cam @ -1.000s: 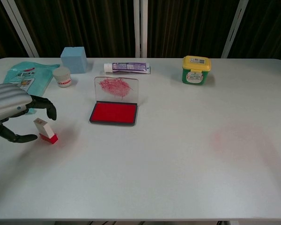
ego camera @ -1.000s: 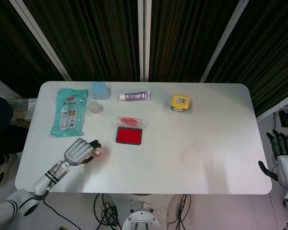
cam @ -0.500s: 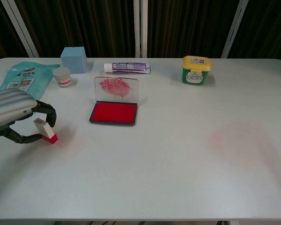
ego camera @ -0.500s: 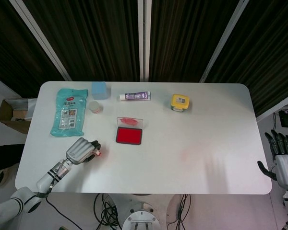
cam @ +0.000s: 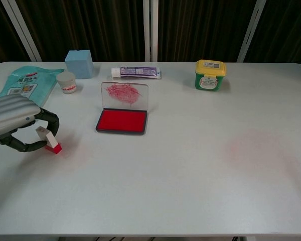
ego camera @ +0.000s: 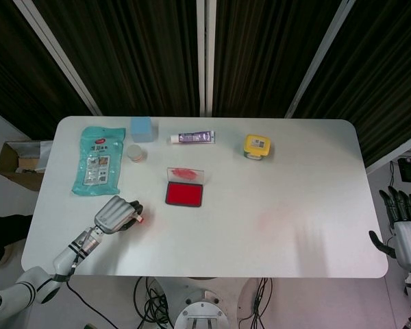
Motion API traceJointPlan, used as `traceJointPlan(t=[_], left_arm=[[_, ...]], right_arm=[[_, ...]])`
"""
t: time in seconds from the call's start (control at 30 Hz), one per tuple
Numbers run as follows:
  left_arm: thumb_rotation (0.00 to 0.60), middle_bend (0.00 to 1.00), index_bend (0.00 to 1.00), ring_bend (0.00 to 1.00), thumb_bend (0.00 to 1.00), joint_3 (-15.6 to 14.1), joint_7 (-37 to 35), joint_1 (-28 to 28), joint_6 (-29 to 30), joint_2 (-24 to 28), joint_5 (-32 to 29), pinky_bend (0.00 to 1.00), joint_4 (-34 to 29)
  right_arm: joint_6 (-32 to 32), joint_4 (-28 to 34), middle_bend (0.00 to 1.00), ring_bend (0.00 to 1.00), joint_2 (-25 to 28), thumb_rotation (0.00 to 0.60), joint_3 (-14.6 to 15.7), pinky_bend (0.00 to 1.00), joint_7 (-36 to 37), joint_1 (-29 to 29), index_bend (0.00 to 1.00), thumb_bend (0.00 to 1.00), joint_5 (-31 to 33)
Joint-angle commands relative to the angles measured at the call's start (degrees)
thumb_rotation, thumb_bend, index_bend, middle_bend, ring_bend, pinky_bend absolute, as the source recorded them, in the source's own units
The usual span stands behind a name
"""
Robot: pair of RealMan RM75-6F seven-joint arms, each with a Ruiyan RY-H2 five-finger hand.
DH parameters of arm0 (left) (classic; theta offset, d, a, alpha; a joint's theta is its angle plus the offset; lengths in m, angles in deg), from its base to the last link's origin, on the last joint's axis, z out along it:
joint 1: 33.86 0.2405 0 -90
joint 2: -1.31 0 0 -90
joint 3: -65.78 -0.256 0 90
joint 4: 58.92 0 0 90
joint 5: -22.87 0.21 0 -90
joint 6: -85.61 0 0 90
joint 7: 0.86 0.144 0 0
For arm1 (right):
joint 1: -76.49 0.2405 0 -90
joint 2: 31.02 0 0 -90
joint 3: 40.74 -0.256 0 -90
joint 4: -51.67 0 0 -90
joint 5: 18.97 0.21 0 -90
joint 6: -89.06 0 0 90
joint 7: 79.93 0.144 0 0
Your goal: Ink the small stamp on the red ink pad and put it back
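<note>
The small stamp (cam: 49, 140), a white block on a red base, stands tilted on the table left of the open red ink pad (cam: 122, 121). My left hand (cam: 12, 120) wraps round it. The thumb touches its near side and a curled finger reaches round its far side. From above the stamp (ego camera: 141, 218) shows only as a red tip past the left hand (ego camera: 115, 214). The ink pad (ego camera: 184, 195) has its clear, red-smeared lid (cam: 124, 95) standing upright behind it. My right hand (ego camera: 405, 229) hangs past the table's right edge, fingers apart and holding nothing.
Along the back stand a teal packet (cam: 22, 83), a blue cube (cam: 79, 64), a small white jar (cam: 66, 82), a purple tube (cam: 136, 73) and a yellow-lidded green tub (cam: 209, 75). A faint red smudge (cam: 256, 148) marks the table at right.
The left hand's fingers and thumb have drawn in from a loose open curl to close round the stamp. The stamp has barely shifted. The right hand stays in place.
</note>
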Motion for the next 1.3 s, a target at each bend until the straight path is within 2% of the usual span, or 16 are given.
traceJointPlan(t=[0.03, 0.2, 0.43, 0.57, 0.73, 0.9, 1.03, 1.3], left_arm=[[0.6, 0.53, 0.53, 0.99, 0.39, -0.1, -0.25, -0.12, -0.21, -0.06, -0.24, 1.0, 0.02], [0.6, 0.54, 0.55, 0.99, 0.41, -0.09, -1.61, -0.32, -0.27, 0.43, -0.79, 1.0, -1.08], [0.6, 0.56, 0.57, 1.0, 0.41, 1.1, -5.45, -1.42, 1.53, 3.76, -1.11, 1.0, -7.08], [0.6, 0.57, 0.57, 1.0, 0.41, 3.72, -4.02, -3.74, 1.08, 5.61, -1.85, 1.0, -12.53], [0.6, 0.59, 0.59, 1.0, 0.42, 7.75, 0.82, -8.84, -2.87, 4.54, -2.72, 1.0, -16.98], [0.6, 0.6, 0.6, 1.0, 0.44, 10.9, 3.27, -13.87, -7.32, 1.05, -3.96, 1.0, -15.64], [0.6, 0.6, 0.6, 1.0, 0.44, 12.9, 2.79, -17.35, -12.28, -3.0, -7.03, 1.0, -11.23], [0.6, 0.6, 0.6, 1.0, 0.45, 12.88, 0.67, -20.69, -16.89, -9.5, -9.59, 1.0, -1.5]], right_arm=[[-0.08, -0.14, 0.0, 0.0, -0.05, 0.6, 0.07, 0.0, 0.12, -0.04, 0.0, 0.18, 0.05], [-0.03, -0.39, 0.0, 0.0, -0.09, 0.6, 0.09, 0.0, 0.43, -0.13, 0.0, 0.18, 0.11], [-0.07, -0.65, 0.0, 0.0, -0.14, 0.6, 0.02, 0.0, 0.67, -0.04, 0.0, 0.18, 0.03], [-0.78, -0.97, 0.0, 0.0, -0.52, 0.6, 0.08, 0.0, 0.85, 0.29, 0.0, 0.18, 0.12], [-0.71, -1.09, 0.0, 0.0, -0.72, 0.6, 0.24, 0.0, 1.06, 0.29, 0.0, 0.18, -0.18], [0.18, -0.95, 0.0, 0.0, -0.04, 0.6, 0.18, 0.0, 1.65, -0.25, 0.0, 0.18, -0.13], [0.24, -1.39, 0.0, 0.0, 0.3, 0.6, 0.36, 0.0, 2.61, -0.52, 0.0, 0.18, -0.08], [0.18, -2.57, 0.0, 0.0, 0.14, 0.6, 0.31, 0.0, 4.1, -0.72, 0.0, 0.18, 0.28]])
